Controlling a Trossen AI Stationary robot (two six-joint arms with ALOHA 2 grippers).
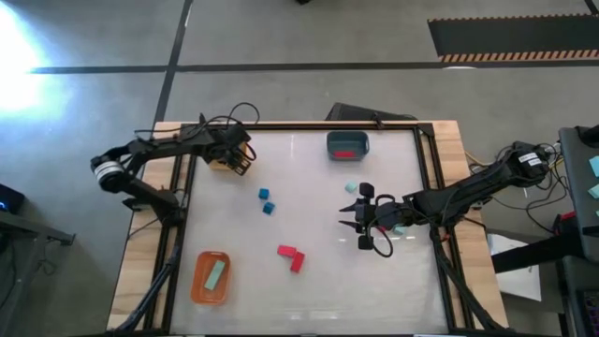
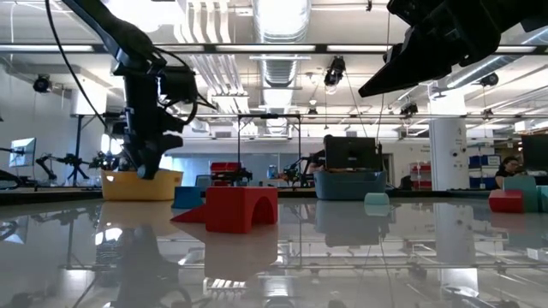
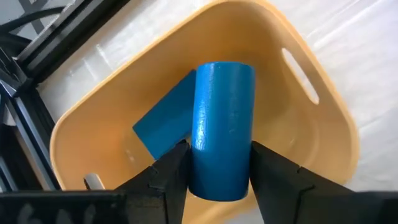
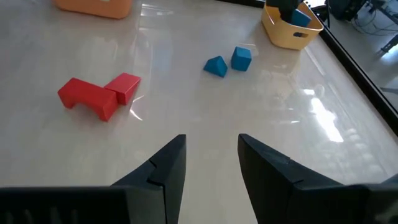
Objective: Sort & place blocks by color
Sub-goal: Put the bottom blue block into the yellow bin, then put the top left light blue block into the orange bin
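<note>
Two blue blocks at the yellow tray [image 3: 323, 124], one flat inside [image 3: 163, 121], one round [image 3: 221, 127] between left claw [image 3: 219, 177] fingers, right claw [image 4: 211, 168] open, empty.

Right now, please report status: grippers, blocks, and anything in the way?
Left gripper over yellow tray, blue cylinder between its fingers. Right gripper open, empty, above the table. Two blue blocks and red blocks still loose. Nothing blocking.

Light: bright, from ceiling lamps [image 2: 282, 17] in the low view.
Glare: white patch on floor [image 1: 23, 65]; streaks on table [image 4: 323, 118].
Reflections: table mirrored the room.
Focus: sharp.
</note>
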